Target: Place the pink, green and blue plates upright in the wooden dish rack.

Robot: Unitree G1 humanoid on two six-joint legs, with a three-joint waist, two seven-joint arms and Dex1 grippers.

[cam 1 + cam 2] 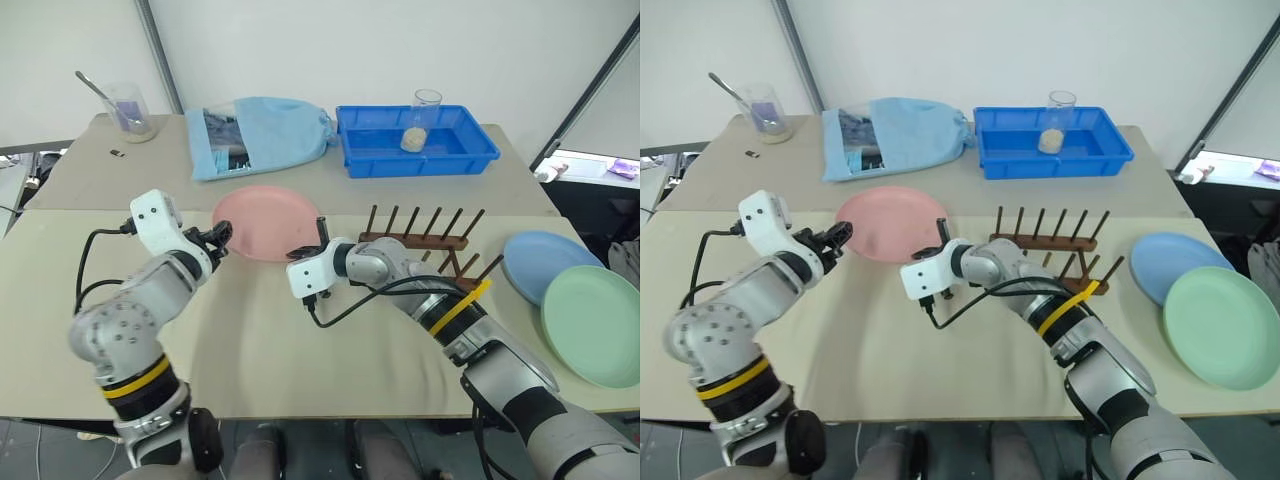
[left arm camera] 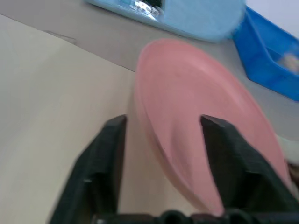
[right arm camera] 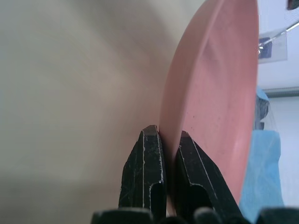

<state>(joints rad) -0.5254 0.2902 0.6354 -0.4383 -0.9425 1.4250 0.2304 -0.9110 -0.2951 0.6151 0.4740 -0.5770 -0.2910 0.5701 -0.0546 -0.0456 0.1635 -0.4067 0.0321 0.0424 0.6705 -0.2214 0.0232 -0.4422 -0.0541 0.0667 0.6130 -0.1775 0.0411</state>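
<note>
The pink plate (image 1: 262,220) is at the table's middle, just left of the wooden dish rack (image 1: 420,240). My right gripper (image 1: 320,236) is shut on the plate's right rim, and the right wrist view shows its fingers (image 3: 150,163) pinching the pink plate (image 3: 210,93) edge-on. My left gripper (image 1: 222,240) is open at the left rim. In the left wrist view its fingers (image 2: 114,137) stand wide apart on either side of the pink plate (image 2: 187,84). The blue plate (image 1: 545,262) and green plate (image 1: 595,325) lie flat at the right, the green overlapping the blue.
A blue plastic tray (image 1: 420,163) with a glass (image 1: 425,115) in it stands at the back. A light-blue cloth bag (image 1: 260,135) lies left of it. A beaker with a spoon (image 1: 130,110) is at the back left corner.
</note>
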